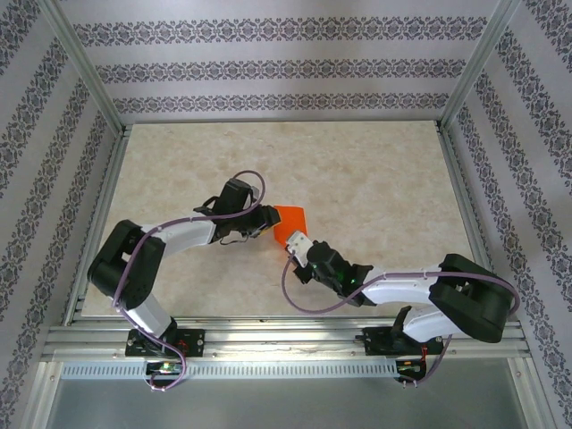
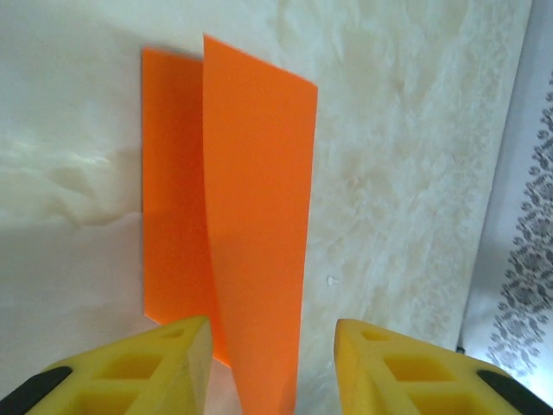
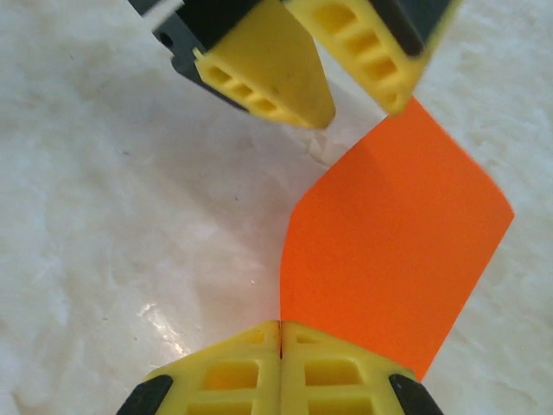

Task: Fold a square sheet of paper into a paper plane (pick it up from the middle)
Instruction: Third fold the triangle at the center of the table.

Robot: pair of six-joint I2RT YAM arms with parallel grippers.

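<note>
Paper [image 1: 291,222], bright orange, sits near the middle of the table [image 1: 375,170], between the two grippers. It is bent along its length. In the left wrist view one strip lies flat on the table and a taller flap stands up beside it, with the long axis running straight away from that camera. From above it shows as a small slanted patch.

The left gripper [image 2: 272,350] is open, its yellow fingers apart on either side of the raised flap and not pressing it. The right gripper [image 3: 281,333] is closed tight, with the paper's near corner pinched at its tips and the sheet curving up from there.

The tabletop is pale, marbled and glossy. Striped patterned walls [image 1: 286,67] enclose it, and metal rails [image 1: 286,338] run along the near edge.

The flap's near end runs off the bottom of the left wrist view, and the pinched corner is hidden behind the right fingers.
</note>
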